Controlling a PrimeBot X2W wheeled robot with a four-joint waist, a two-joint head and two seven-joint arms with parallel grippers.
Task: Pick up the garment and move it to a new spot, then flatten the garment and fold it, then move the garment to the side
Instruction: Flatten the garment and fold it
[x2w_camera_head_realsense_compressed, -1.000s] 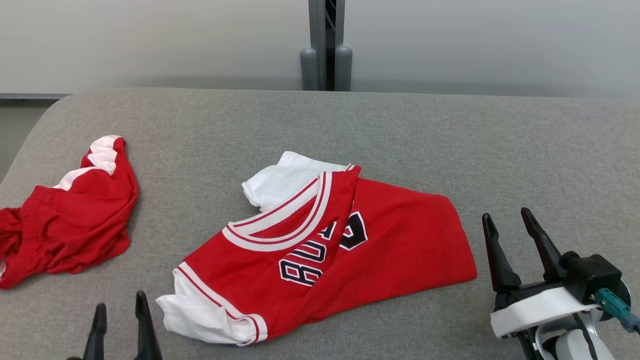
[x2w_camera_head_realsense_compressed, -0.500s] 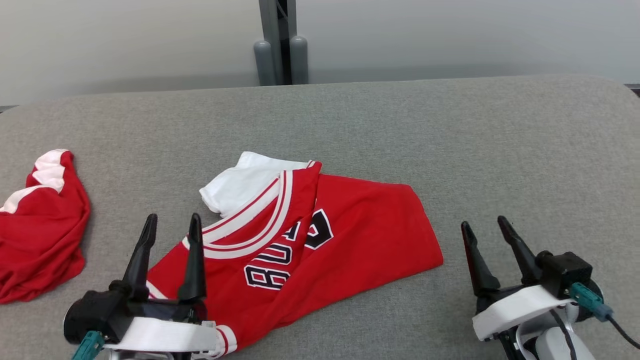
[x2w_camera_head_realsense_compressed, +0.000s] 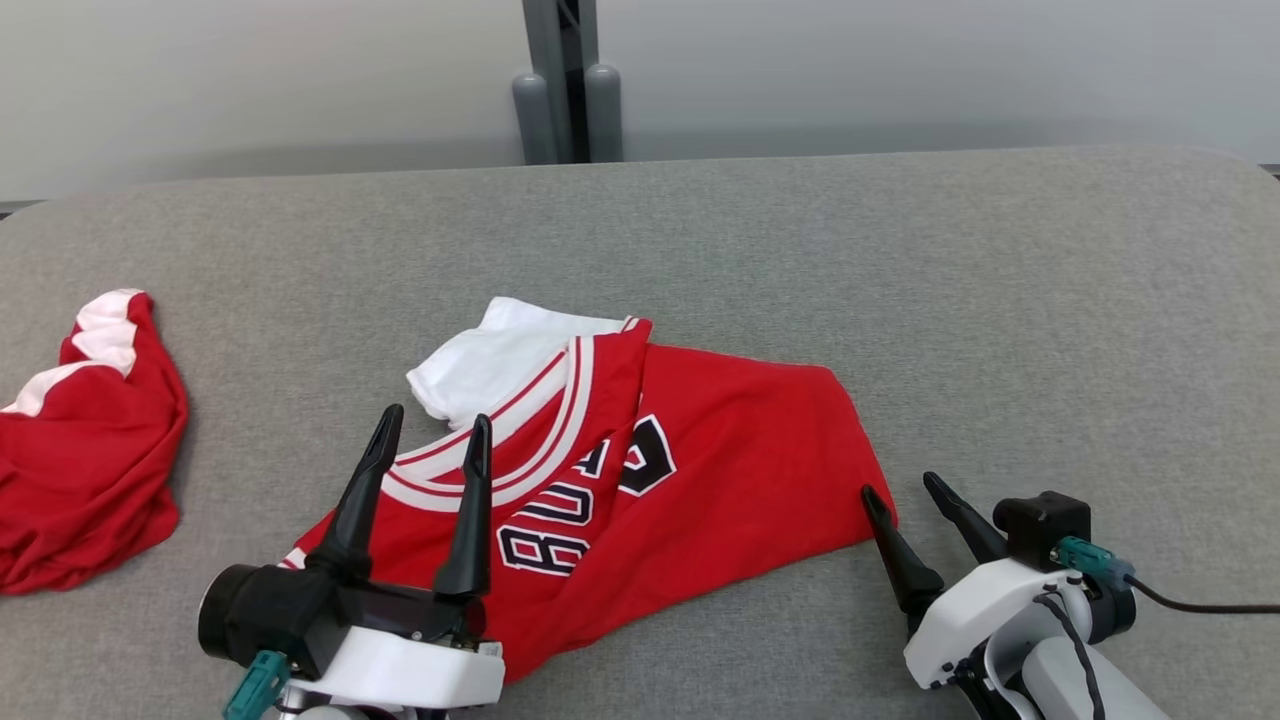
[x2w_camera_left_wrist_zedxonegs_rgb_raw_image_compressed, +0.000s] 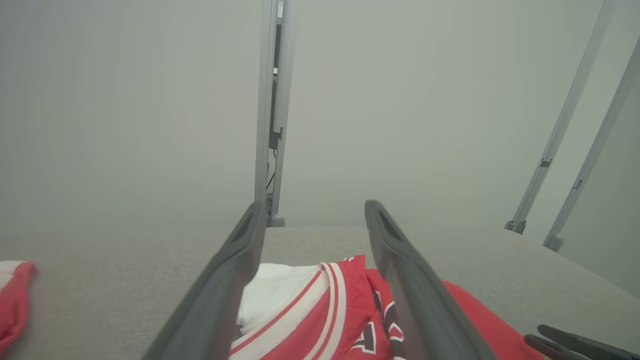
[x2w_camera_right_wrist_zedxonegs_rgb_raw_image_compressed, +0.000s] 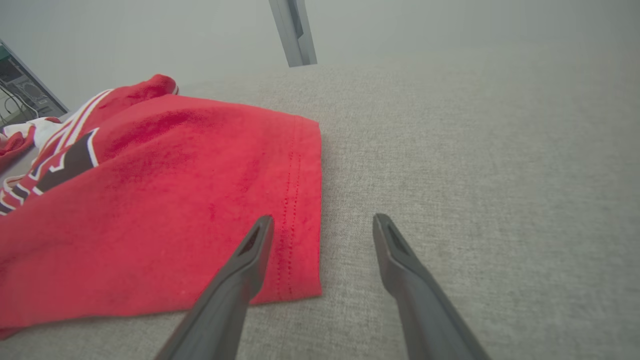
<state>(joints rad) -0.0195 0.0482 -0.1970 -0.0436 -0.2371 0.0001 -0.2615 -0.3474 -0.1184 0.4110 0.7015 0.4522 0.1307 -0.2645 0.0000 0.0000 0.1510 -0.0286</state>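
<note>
A red jersey with white trim and dark lettering, the garment (x2w_camera_head_realsense_compressed: 740, 460), lies folded over on the grey table (x2w_camera_head_realsense_compressed: 900, 260). My left gripper (x2w_camera_head_realsense_compressed: 435, 423) hovers open above its collar and near-left part, fingers apart with nothing between them. In the left wrist view the garment (x2w_camera_left_wrist_zedxonegs_rgb_raw_image_compressed: 320, 320) shows between the open fingers (x2w_camera_left_wrist_zedxonegs_rgb_raw_image_compressed: 235, 260). My right gripper (x2w_camera_head_realsense_compressed: 904, 488) stands open at the garment's right hem corner. In the right wrist view the hem (x2w_camera_right_wrist_zedxonegs_rgb_raw_image_compressed: 300, 210) lies just under the left fingertip (x2w_camera_right_wrist_zedxonegs_rgb_raw_image_compressed: 260, 235), the other fingertip over bare table.
A second red and white piece of clothing (x2w_camera_head_realsense_compressed: 90, 470) lies bunched at the table's left edge. A grey post (x2w_camera_head_realsense_compressed: 565, 90) stands behind the table's far edge against a pale wall. Bare grey table stretches to the right and far side.
The camera has swung right. My left gripper has risen into view and moved forward over the garment's collar. My right gripper has dropped and shifted left to the hem corner.
</note>
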